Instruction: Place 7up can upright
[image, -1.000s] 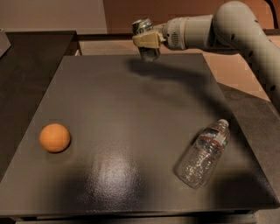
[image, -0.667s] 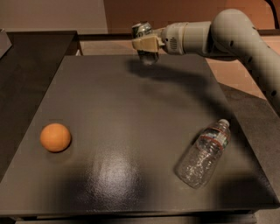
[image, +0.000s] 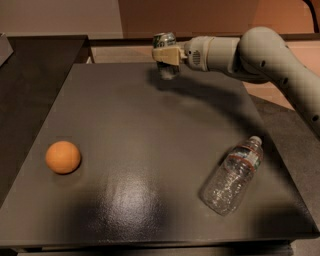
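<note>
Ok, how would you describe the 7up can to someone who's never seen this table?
Start at the dark table and follow the grey arm to its far edge. There the gripper is clamped around the 7up can, held upright. It is small, silvery metal, unlike the clear plastic bottle lying at near right or the orange at left.
</note>
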